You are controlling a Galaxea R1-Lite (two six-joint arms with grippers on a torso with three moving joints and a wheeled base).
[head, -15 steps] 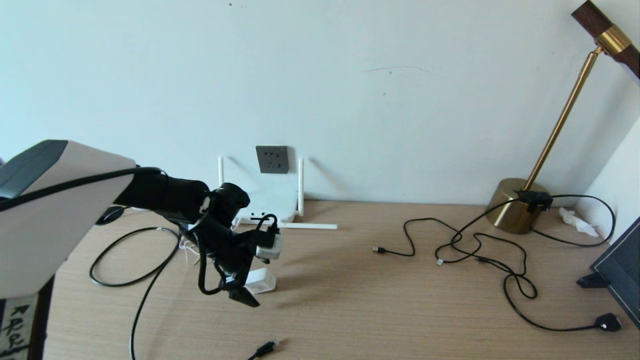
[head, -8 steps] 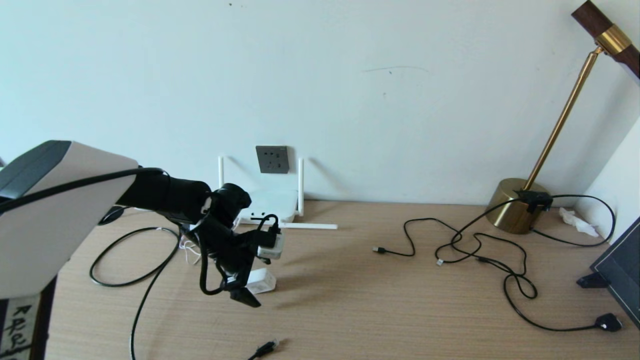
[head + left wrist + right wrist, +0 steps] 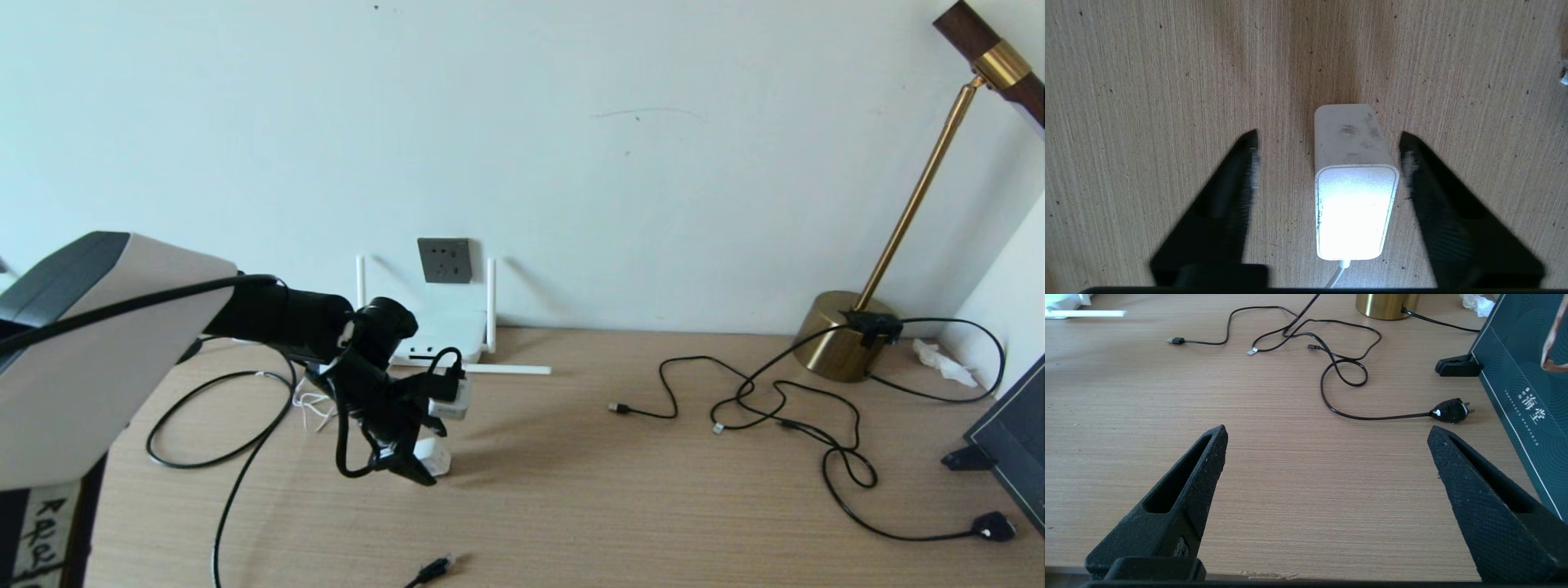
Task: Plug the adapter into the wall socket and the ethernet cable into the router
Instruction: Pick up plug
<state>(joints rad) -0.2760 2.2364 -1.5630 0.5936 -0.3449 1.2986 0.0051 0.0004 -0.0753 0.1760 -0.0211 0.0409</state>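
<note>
The adapter (image 3: 433,458) is a small white block with a thin white cord, lying on the wooden desk. My left gripper (image 3: 420,459) hangs just above it, open. In the left wrist view the adapter (image 3: 1353,183) lies between the two black fingers of the left gripper (image 3: 1329,136), closer to one finger, with gaps on both sides. The dark grey wall socket (image 3: 445,260) is on the wall behind, above the white router (image 3: 441,333). The ethernet cable's plug (image 3: 438,564) lies near the desk's front edge. My right gripper (image 3: 1327,433) is open over bare desk, out of the head view.
Thin black cables (image 3: 775,408) sprawl across the right half of the desk, ending in a black mains plug (image 3: 992,527). A brass lamp base (image 3: 841,335) stands at the back right. A dark teal box (image 3: 1523,388) stands at the right edge.
My left arm has reached further forward and to the right, bringing the open gripper down closer around the adapter. Nothing else has moved.
</note>
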